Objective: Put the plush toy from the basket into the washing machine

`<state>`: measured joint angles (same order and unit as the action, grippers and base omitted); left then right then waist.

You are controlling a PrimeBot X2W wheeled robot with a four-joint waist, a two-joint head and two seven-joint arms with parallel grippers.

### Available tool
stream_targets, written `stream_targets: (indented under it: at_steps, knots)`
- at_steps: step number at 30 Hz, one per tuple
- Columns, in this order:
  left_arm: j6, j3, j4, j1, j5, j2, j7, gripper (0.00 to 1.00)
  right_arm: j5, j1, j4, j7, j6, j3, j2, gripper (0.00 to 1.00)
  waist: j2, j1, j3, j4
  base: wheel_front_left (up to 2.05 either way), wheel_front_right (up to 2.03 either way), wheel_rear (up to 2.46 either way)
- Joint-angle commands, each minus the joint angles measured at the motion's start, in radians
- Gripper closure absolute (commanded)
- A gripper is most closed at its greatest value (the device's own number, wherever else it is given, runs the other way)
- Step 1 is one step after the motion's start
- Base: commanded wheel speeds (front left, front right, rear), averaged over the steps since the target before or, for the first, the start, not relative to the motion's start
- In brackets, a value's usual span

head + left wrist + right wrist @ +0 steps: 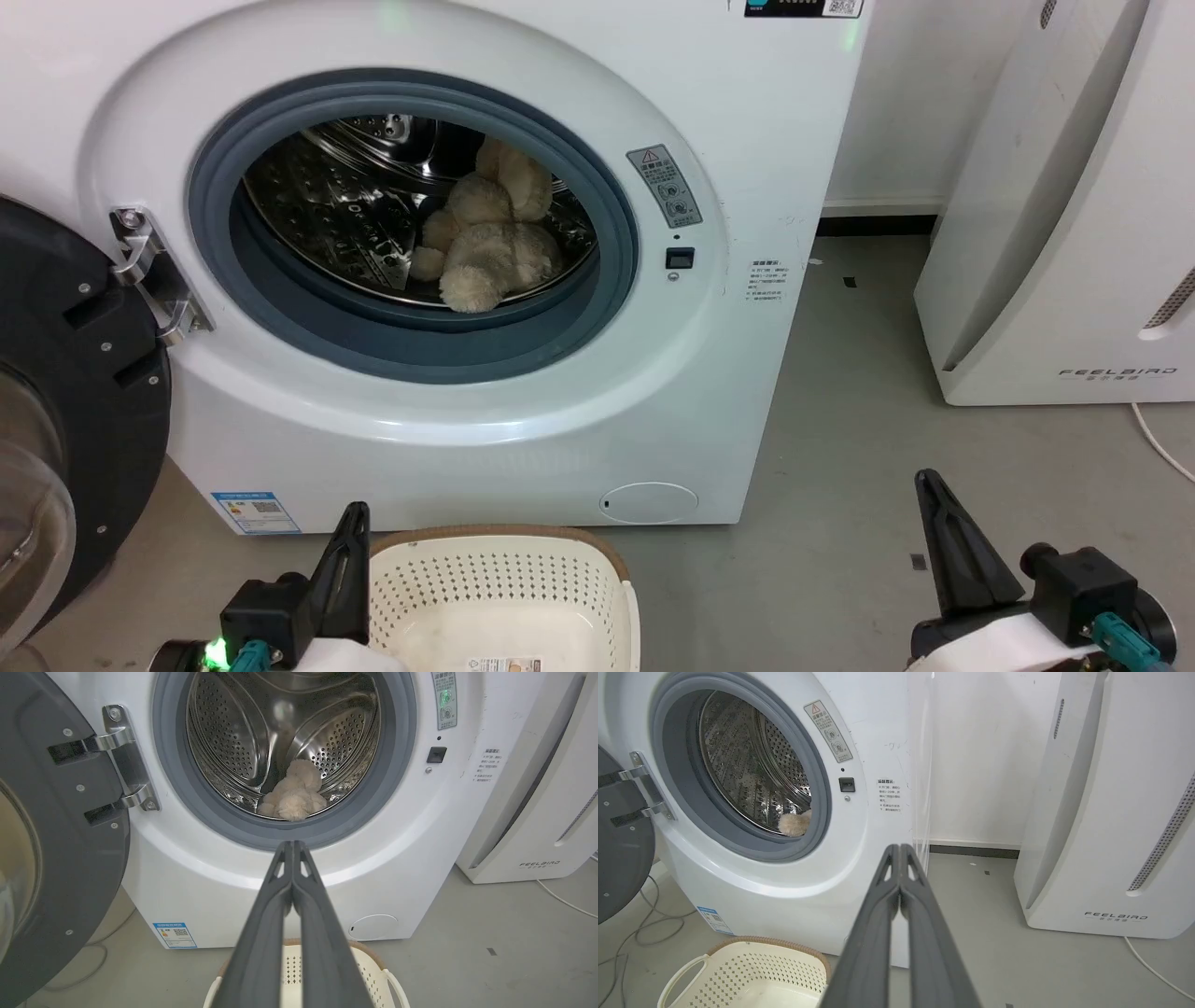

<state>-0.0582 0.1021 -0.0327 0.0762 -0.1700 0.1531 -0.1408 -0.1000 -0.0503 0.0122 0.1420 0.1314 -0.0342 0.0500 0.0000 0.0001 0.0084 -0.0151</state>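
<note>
Plush toy [485, 233] inside the washing machine [467, 420], basket [504, 579] bare, both pairs of jaws tight together.

Beige plush toy [485, 238] lies inside washing machine [523, 411] drum (door open).

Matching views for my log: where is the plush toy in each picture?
Head view: plush toy in the drum, upper middle.
Left wrist view: plush toy at the drum's bottom, just above centre.
Right wrist view: plush toy peeking over the grey seal, left of centre.
Shared landmark: black latch slot right of that seal.
</note>
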Motion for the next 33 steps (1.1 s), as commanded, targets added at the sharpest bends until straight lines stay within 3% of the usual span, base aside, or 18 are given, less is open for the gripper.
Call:
stream_targets:
  at_steps: [1, 33]
  knots:
    - [0.004, -0.009, 0.006, -0.019, 0.012, -0.006, 0.005, 1.0, 0.004, 0.017, -0.005, -0.005, 0.0, 0.005, 0.0, 1.0, 0.0, -0.0001, 0.0, 0.0, 0.0, 0.0, 0.0]
    - [0.031, -0.055, 0.019, -0.047, 0.09, -0.054, 0.072, 1.0, 0.052, 0.033, -0.009, -0.073, 0.0, 0.019, 0.0, 1.0, 0.0, -0.0001, -0.004, 0.008, 0.0, 0.0, 0.0]
